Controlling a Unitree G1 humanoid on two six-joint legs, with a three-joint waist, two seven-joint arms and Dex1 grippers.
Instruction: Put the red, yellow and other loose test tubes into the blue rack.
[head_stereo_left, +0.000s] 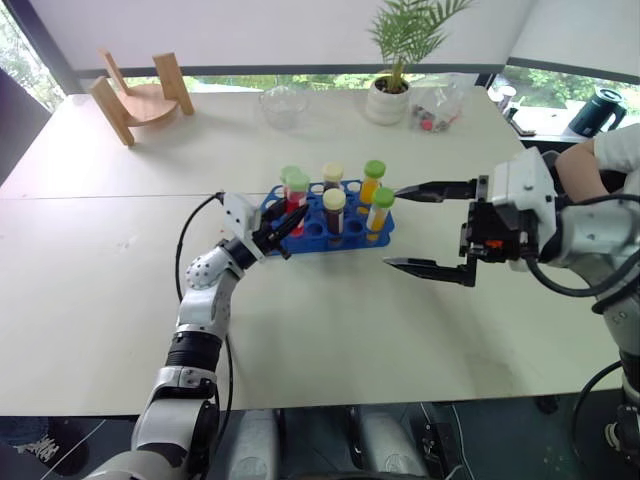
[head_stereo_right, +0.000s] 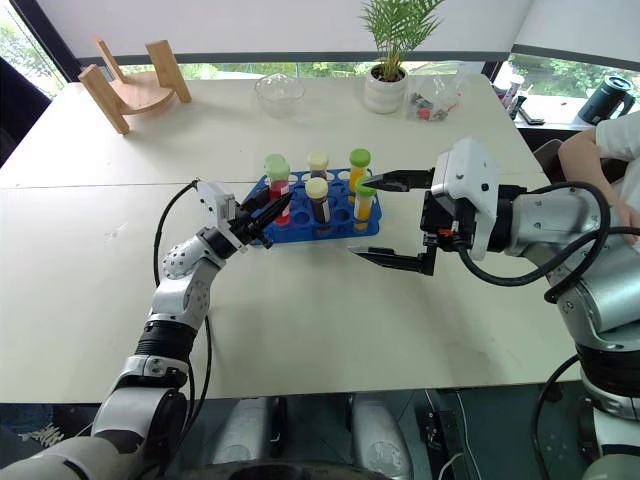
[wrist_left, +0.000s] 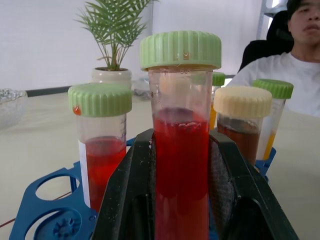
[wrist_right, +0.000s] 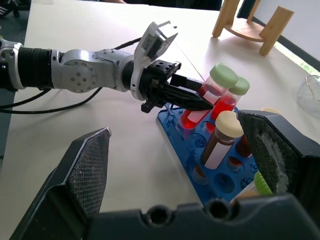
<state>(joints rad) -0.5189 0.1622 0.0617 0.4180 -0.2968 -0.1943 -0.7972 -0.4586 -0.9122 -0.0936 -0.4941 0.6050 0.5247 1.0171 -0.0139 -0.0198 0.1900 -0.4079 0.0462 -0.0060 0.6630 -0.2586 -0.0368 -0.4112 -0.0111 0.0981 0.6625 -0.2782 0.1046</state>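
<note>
Left tool (head_stereo_left: 283, 232) clamps red tube (wrist_left: 181, 150); right tool (head_stereo_left: 432, 229) wide

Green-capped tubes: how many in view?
4. Red tube held in the left gripper's jaws at the blue rack's left end, second red tube beside it. Back yellow tube and front yellow tube at its right end.

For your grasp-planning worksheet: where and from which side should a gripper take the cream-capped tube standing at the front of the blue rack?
Grip the cream-capped tube just under its cap, from above: it stands upright in the rack, with tubes close around it.
</note>
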